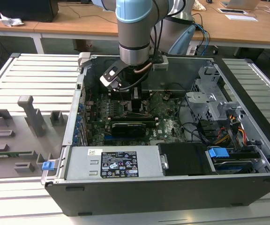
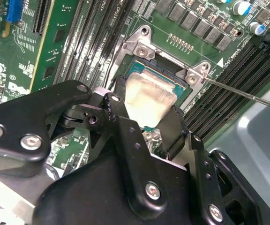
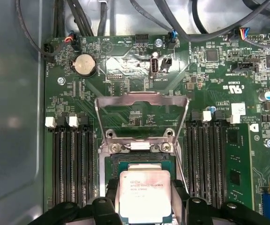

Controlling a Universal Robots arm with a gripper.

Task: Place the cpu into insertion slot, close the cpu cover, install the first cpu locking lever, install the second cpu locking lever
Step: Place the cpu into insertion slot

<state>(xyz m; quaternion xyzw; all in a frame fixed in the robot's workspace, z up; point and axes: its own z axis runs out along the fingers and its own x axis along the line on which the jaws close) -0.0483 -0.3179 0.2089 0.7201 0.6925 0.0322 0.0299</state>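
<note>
First wrist view shows the end effector [image 3: 145, 200] clamped on the cpu [image 3: 143, 192], a flat square chip with a pale silver top, gripped by two opposite edges over the slot [image 3: 161, 161]; the silver frame cover [image 3: 143, 98] stands swung up off the slot

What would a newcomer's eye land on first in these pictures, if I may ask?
The pale cpu stands out first, gripped in the black end effector at the insertion slot. Beside the slot the silver cpu cover stands flipped open. In the exterior view the arm reaches down into the open computer case.
</note>
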